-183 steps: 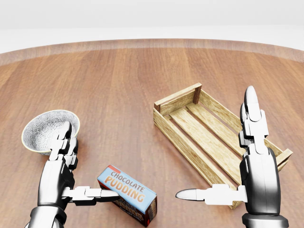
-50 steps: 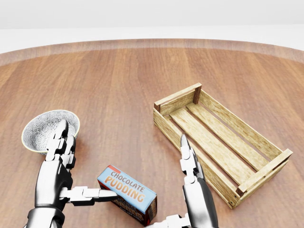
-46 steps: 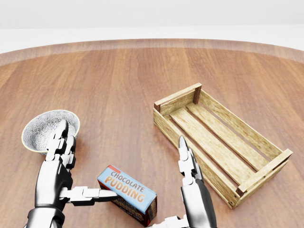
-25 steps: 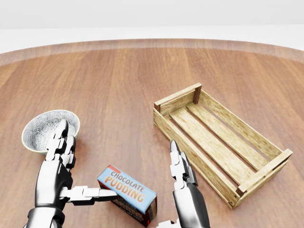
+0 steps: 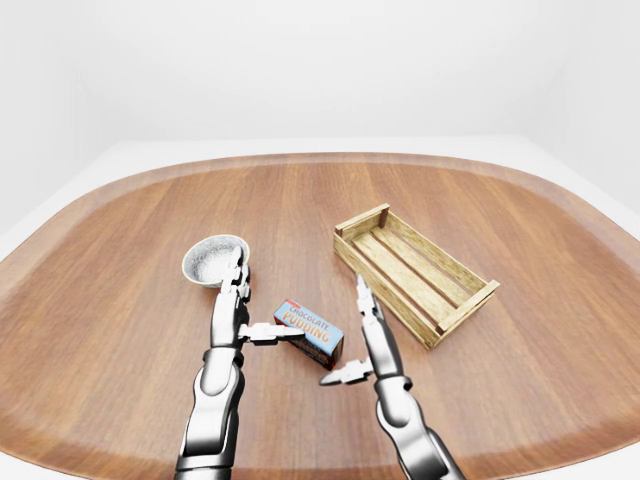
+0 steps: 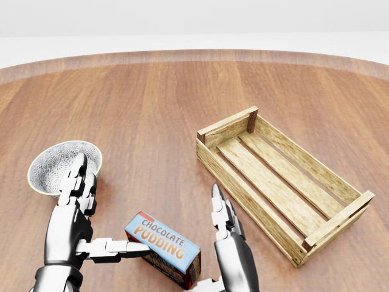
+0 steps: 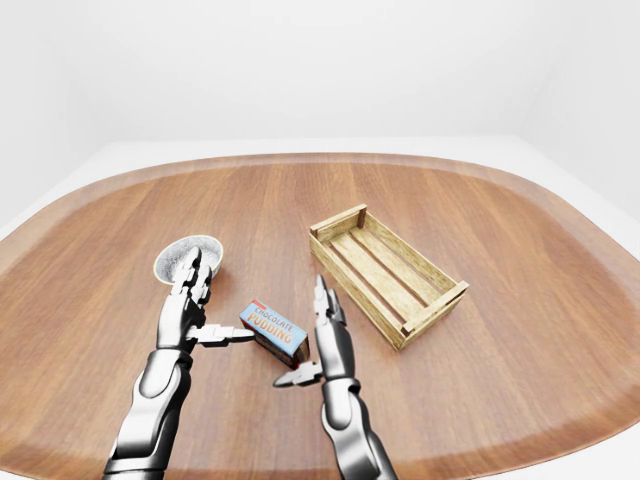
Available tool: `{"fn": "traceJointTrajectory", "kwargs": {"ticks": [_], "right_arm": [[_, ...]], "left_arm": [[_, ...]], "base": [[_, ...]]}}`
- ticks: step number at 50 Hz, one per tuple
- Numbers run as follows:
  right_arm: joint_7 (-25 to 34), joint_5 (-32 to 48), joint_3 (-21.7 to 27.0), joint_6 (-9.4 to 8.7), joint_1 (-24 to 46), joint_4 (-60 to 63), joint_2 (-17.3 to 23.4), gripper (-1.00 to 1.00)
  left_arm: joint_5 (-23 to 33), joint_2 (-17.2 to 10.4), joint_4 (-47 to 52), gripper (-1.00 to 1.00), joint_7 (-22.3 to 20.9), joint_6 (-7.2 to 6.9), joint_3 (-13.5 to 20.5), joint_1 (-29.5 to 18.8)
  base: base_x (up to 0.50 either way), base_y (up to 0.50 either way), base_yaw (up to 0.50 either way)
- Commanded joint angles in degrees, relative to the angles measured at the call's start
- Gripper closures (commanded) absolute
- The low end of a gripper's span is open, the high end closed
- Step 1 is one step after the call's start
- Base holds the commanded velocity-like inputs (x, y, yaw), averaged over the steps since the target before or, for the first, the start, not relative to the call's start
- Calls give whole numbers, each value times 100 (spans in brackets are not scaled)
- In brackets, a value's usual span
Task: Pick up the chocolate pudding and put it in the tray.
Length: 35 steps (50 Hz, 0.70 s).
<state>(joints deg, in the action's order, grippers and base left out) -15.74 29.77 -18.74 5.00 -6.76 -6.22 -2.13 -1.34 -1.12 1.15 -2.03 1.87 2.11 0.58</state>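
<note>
The left hand [image 6: 76, 222] stands open, thumb touching the left end of the chocolate pudding box [image 6: 163, 249]. The patterned bowl [image 6: 62, 166] lies just above its fingertips. The right hand [image 6: 230, 249], fingers straight, stands just right of the box, the wooden crate [image 6: 228, 131] to its upper right.

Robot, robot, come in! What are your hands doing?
Both hands open: left hand, right hand flank chocolate pudding. Pudding on table, ungrasped. Tray empty. Path clear.
</note>
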Motion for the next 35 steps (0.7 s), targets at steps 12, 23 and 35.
{"fn": "traceJointTrajectory", "kwargs": {"ticks": [12, 23, 35], "right_arm": [[31, -86, 226, 0, 479, -851, -249, -100], [37, -172, 390, 0, 706, -1524, -337, -100], [131, -284, 386, 0, 753, -1615, -382, -100]], "left_arm": [[-80, 15, -20, -100, -82, -60, 5, -16], [-79, 15, -20, -100, -81, -60, 4, -16], [-78, 14, -20, -100, -84, -58, 4, -16]], "base": [[0, 0, 0], [0, 0, 0], [0, 0, 0]]}}
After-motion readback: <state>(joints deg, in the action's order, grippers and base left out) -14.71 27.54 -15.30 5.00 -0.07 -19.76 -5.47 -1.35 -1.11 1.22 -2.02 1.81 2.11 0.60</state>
